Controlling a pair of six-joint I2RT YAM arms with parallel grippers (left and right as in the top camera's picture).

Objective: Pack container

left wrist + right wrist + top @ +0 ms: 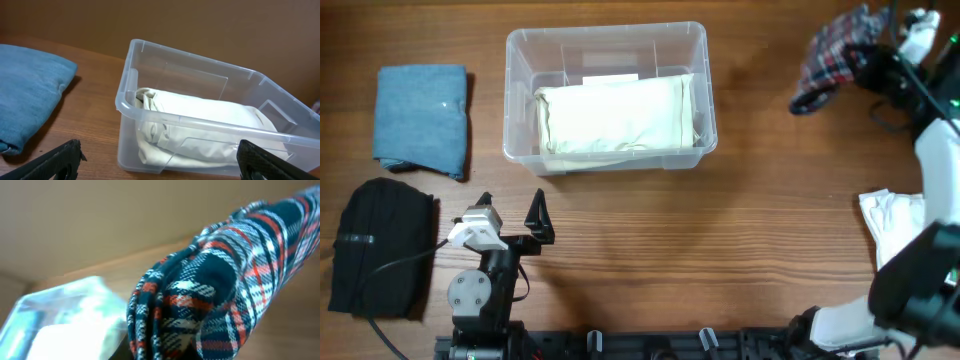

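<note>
Packing looks barely begun: 1 folded cream cloth (pixel 617 115) lies in the container (pixel 520 100) at upper centre of the overhead frame, covering most of its floor; the right tool (pixel 868 62), upper right, grips a plaid cloth (pixel 835 55), well apart from it; a blue cloth (pixel 422 118), black garment (pixel 380 245) and white cloth (pixel 892 225) wait on the worktop (pixel 720 250); the left tool (pixel 512 203), lower left, gapes wide, empty.

One container (pixel 606 30), one cream cloth (pixel 615 115), one blue (pixel 422 115), one black (pixel 382 245), one plaid (pixel 835 55), one white (pixel 892 222)
</note>
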